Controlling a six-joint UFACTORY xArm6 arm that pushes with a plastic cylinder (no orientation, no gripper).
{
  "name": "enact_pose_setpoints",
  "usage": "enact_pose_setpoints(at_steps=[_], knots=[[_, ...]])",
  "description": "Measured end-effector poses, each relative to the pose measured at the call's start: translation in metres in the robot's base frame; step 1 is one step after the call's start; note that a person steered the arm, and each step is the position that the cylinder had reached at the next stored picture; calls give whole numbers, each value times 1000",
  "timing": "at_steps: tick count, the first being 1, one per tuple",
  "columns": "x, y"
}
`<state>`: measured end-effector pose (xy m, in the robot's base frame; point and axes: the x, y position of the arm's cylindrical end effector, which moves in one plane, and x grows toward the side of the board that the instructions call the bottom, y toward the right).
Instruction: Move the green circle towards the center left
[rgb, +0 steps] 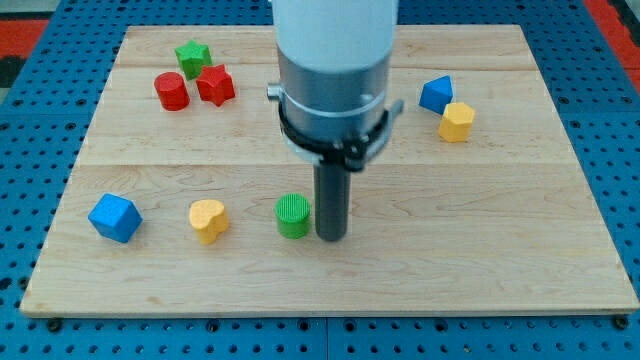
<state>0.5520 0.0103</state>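
Observation:
The green circle (293, 215) is a short green cylinder standing on the wooden board (480, 260), a little left of the middle in the lower half. My tip (331, 237) rests on the board just to the circle's right, touching it or nearly so. The dark rod rises from the tip into the grey and white arm body (335, 70) at the view's top centre.
A yellow heart-shaped block (208, 220) and a blue cube-like block (114, 218) lie left of the green circle. A green star (192, 57), red cylinder (171, 91) and red star (215, 86) sit top left. A blue block (436, 94) and yellow block (457, 121) sit top right.

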Motion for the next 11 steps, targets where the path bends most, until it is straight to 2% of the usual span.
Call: enact_pose_setpoints(at_steps=[1, 3, 4, 6, 7, 9, 11], knots=[[29, -8], [29, -28], [-9, -28], [-114, -59], [-132, -84], [-124, -102], [-96, -106]])
